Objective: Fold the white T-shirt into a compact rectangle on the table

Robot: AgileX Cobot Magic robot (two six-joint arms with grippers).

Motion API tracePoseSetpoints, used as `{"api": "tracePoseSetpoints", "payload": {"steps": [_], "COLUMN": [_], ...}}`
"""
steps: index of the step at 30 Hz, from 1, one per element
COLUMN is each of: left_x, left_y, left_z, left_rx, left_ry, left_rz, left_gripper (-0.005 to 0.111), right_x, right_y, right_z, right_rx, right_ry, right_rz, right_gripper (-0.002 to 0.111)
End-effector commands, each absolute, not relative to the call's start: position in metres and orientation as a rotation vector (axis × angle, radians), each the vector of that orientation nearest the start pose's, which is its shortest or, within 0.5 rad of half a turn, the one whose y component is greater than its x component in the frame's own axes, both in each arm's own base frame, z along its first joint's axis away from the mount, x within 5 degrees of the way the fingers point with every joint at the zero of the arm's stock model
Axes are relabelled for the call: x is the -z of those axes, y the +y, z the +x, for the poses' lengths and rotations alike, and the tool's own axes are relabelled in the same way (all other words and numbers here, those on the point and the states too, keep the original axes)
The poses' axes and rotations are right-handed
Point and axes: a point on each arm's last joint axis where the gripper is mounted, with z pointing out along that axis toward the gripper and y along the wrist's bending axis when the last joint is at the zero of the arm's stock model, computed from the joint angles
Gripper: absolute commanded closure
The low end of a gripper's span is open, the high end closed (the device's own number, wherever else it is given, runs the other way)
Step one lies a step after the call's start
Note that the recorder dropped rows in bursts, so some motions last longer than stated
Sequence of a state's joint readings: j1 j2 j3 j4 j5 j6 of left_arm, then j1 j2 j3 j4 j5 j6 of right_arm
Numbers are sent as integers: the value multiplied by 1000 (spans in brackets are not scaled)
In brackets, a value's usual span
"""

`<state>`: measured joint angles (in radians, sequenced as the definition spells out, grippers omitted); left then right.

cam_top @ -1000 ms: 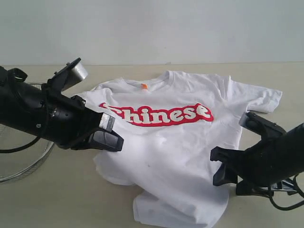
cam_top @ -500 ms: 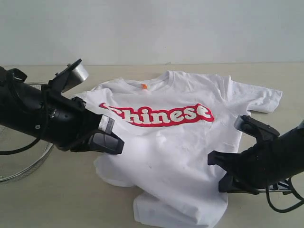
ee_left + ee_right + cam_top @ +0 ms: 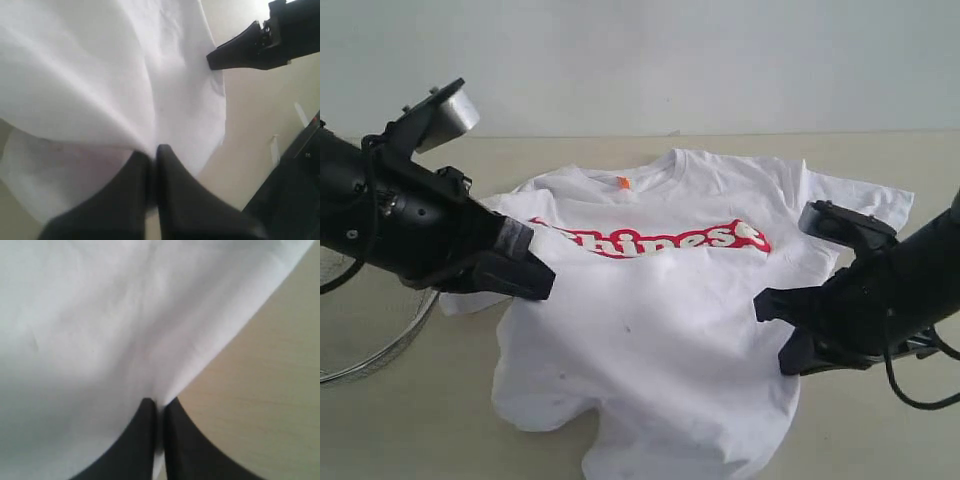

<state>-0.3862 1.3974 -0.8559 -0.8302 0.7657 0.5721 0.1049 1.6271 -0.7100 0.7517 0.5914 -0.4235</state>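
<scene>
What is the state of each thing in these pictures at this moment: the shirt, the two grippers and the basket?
white T-shirt: lying front up with the red print showing, not yet folded, wrinkled at the lower hem.
left gripper: shut, pinching one side edge of the shirt.
right gripper: shut, pinching the opposite side edge.
wire basket: only partly in view; its contents cannot be told.

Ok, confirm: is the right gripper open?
No, the right gripper is shut, its jaws pinching the white T-shirt's edge over the table.
</scene>
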Motion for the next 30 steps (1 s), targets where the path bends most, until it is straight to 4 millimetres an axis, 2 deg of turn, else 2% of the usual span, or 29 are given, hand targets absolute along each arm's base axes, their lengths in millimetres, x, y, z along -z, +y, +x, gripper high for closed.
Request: {"api": "tracePoseSetpoints", "payload": {"steps": [1,10,15,18,21,24,26,28,30], "left_x": [-253,-251,-249,-249,-249,-249,-249,-249,-250], "left_y": [-144,-141,-139,-138,-138,-138,-138,-138,-139], "left_z": [226,228,228,229,230,230,230,230,229], "left_rx": [869,805,768,753,749,753,755,755,782], "left_ry": [2554,2566,2576,2572,2565,2572,2574,2575,2582], "left_rz": [579,592,599,593,587,572,566,563,555], "left_gripper": [102,102,102,102,102,102,102,102,102], "right_x": [-166,-194,-196,-196,-195,-195,-195,-195,-195], "right_y": [57,53,47,44,46,47,48,48,48], "right_z": [264,278,285,289,290,290,289,287,286], "right_rx": [-542,-433,-324,-279,-289,-319,-340,-344,-334], "right_ry": [2936,3001,2960,2924,2910,2909,2921,2941,2950], "right_rz": [49,-69,-114,-85,-72,-44,-31,-37,-48], "right_gripper": [108,108,108,107,89,51,35,38,48]}}
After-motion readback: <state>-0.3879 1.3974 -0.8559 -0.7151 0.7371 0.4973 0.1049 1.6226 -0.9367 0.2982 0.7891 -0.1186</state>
